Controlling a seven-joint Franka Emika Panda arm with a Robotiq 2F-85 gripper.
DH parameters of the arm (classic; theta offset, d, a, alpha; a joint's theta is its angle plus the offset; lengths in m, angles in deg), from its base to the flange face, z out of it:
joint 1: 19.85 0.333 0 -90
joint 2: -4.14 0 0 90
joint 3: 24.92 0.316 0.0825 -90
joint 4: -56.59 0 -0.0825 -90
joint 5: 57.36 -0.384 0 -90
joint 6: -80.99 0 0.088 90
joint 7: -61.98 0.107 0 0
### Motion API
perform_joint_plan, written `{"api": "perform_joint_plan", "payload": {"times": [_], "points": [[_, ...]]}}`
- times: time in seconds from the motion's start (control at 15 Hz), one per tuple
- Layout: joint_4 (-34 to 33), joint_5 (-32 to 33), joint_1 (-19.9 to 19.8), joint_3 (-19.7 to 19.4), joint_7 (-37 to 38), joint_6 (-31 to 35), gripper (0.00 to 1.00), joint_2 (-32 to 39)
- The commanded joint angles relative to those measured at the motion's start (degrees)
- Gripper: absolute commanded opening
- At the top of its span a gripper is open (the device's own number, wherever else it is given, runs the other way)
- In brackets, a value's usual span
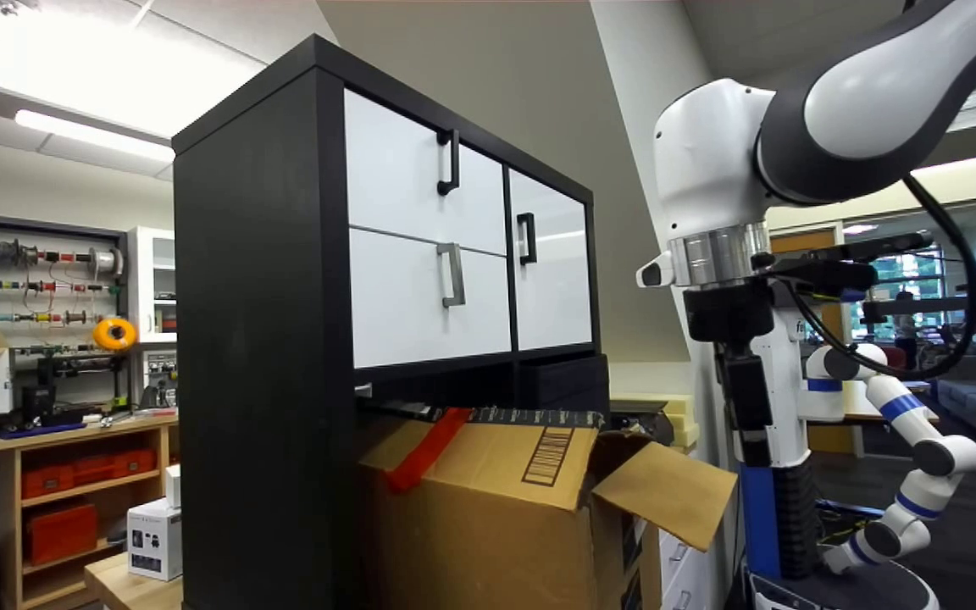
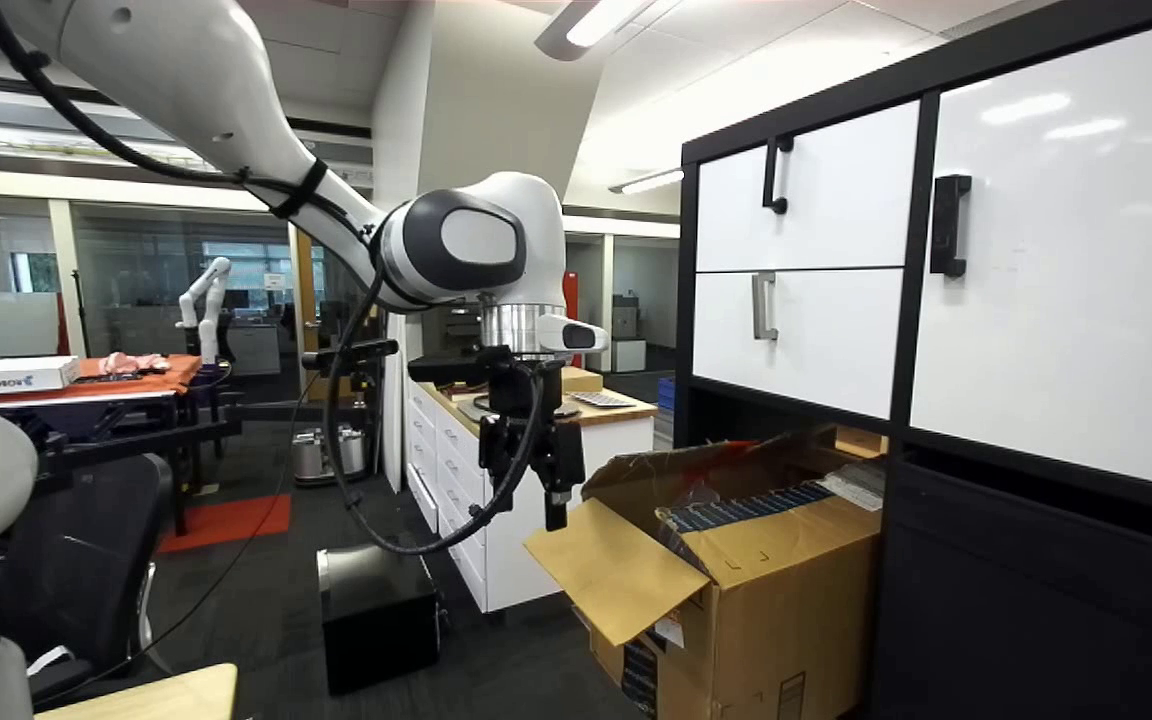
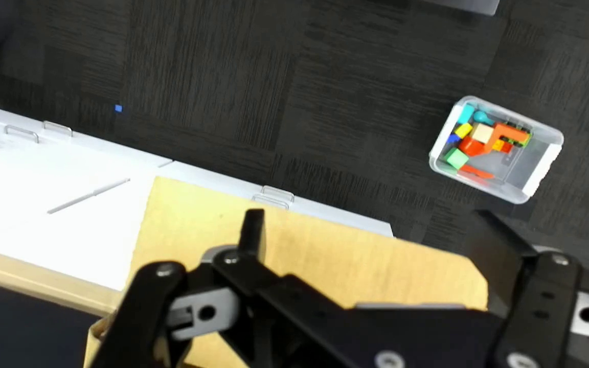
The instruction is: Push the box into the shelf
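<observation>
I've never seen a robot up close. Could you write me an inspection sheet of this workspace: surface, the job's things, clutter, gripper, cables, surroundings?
Surface: dark carpeted floor; whatever supports the cardboard box is out of view.
Job's things: the cardboard box sits partly inside the black shelf, below its white drawer fronts; one flap sticks out, open.
Clutter: clear tub of coloured pieces on the floor; small white box on a light wooden surface.
Gripper: open, holding nothing, near the flap; contact with it cannot be told.
Cables: black cable hanging in a loop beside the robot arm.
Surroundings: white drawer unit, another robot, office chair.
</observation>
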Motion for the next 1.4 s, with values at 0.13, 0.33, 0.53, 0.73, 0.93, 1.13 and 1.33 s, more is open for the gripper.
{"api": "perform_joint_plan", "payload": {"times": [0.13,0.33,0.53,0.73,0.93,1.13,1.33], "points": [[5.4,-2.6,-0.2,-2.6,-2.0,13.5,1.0,-0.3],[8.5,-3.5,-0.4,-4.1,-3.2,19.8,1.0,0.0],[11.9,-3.9,-0.6,-4.8,-2.4,27.4,1.0,0.0],[15.7,-4.0,-0.9,-4.6,-0.7,35.4,1.0,-0.1],[19.4,-2.4,-2.0,-3.7,1.3,42.9,1.0,0.4],[19.1,-1.5,-3.6,-2.8,2.3,47.7,1.0,3.8],[19.6,-1.5,-4.8,-2.4,2.8,51.4,1.0,6.0]]}}
